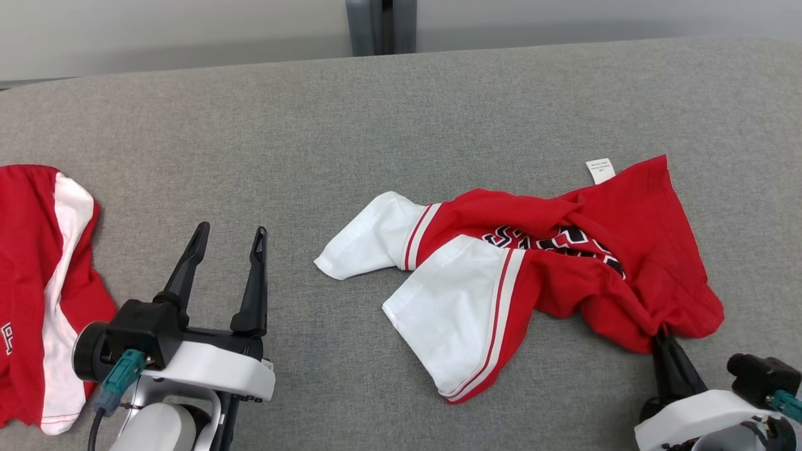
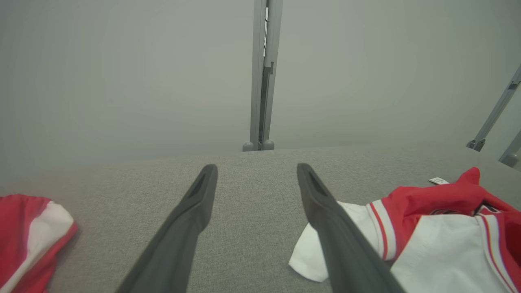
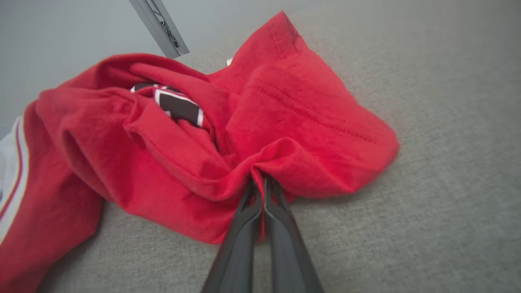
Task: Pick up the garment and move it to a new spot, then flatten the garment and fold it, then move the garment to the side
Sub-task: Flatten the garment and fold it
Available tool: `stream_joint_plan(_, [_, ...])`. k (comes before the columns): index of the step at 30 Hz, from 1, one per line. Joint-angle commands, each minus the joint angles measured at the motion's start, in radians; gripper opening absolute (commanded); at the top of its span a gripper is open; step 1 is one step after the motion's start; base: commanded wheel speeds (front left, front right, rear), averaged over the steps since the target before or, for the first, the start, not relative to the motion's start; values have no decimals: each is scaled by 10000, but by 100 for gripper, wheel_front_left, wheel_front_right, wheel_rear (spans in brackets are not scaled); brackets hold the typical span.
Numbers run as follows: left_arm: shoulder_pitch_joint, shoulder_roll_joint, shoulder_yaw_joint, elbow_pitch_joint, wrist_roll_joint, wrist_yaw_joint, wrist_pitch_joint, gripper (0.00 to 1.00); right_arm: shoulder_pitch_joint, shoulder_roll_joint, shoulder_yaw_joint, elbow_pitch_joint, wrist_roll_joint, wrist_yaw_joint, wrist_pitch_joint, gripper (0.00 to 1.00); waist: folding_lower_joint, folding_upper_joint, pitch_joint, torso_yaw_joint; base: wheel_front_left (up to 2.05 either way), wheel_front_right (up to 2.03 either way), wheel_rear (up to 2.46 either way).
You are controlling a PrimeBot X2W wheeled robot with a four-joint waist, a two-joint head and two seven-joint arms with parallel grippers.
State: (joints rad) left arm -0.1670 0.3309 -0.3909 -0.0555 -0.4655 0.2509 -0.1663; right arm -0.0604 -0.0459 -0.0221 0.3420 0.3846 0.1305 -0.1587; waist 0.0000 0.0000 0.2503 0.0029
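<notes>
The garment [image 1: 551,263] is a red shirt with white sleeves and black lettering, lying crumpled right of centre on the grey table. My right gripper [image 1: 663,331] is shut on a pinch of its red hem at the near right; in the right wrist view the fabric [image 3: 260,134] bunches around the closed fingertips of that gripper [image 3: 260,183]. My left gripper [image 1: 230,235] is open at the lower left with nothing between its fingers, a short way left of the white sleeve [image 1: 369,238]. In the left wrist view the sleeve [image 2: 366,232] lies just behind the right finger [image 2: 325,211].
A second red and white garment [image 1: 44,282] lies at the table's left edge, also in the left wrist view as a red and white heap [image 2: 28,232]. A grey post [image 1: 381,25] stands behind the table's far edge. Bare grey table [image 1: 376,125] stretches across the back.
</notes>
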Motion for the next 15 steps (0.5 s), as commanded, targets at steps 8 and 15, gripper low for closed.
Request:
stream_joint_plan(8, [138, 5, -20, 23, -107, 93, -20, 100, -20, -84, 505, 236, 65, 5, -281, 100, 0, 0, -281, 44, 0, 0, 0])
stream_joint_plan(15, [279, 134, 74, -14, -123, 195, -2, 100, 745, -74, 375, -615, -217, 5, 532, 100, 0, 0, -461, -41, 0, 0, 0])
